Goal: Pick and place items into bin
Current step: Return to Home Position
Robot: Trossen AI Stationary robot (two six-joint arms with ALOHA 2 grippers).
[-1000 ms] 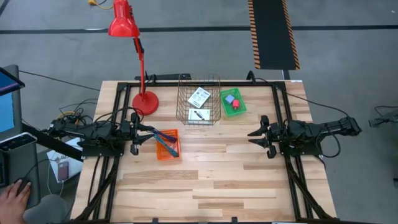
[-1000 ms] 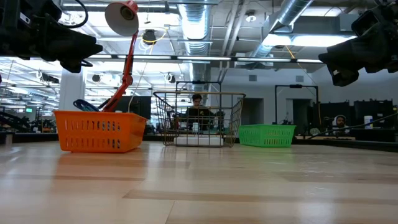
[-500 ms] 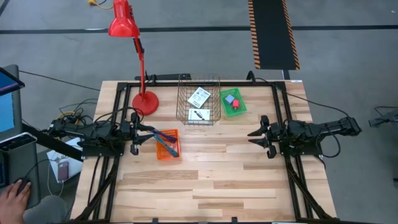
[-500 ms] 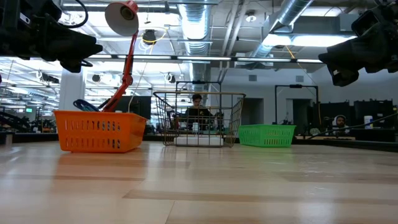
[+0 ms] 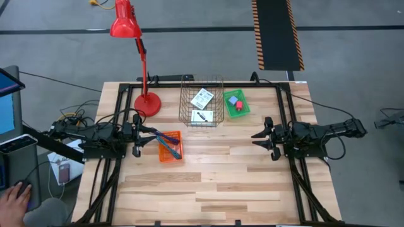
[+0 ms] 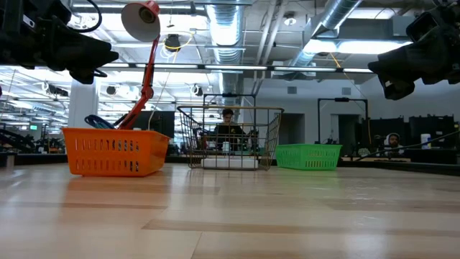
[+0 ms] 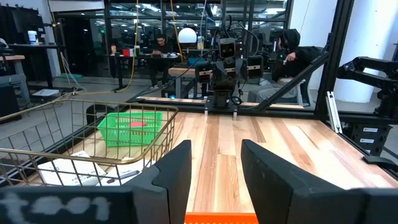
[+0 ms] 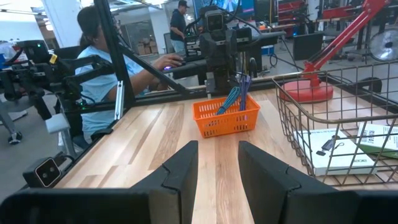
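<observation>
High view: nothing has shifted over the last second. The left pincer hangs released just left of the wire basket, above the orange bin. The right pincer, also released, waits well to the basket's right. White cards lie inside the basket, teal and purple cable bundles lie in the orange bin, and a pink piece sits in the green bin just right of the basket. No loose item shows on the tabletop.

Low view: also unchanged. Both arms are held high, and the two bins flank the basket.

Left wrist view: the fingers stand apart with nothing between them.

Right wrist view: the same, apart and empty.

With everything binned and both arms motionless, the sorting looks finished and the arms appear to be at home.
</observation>
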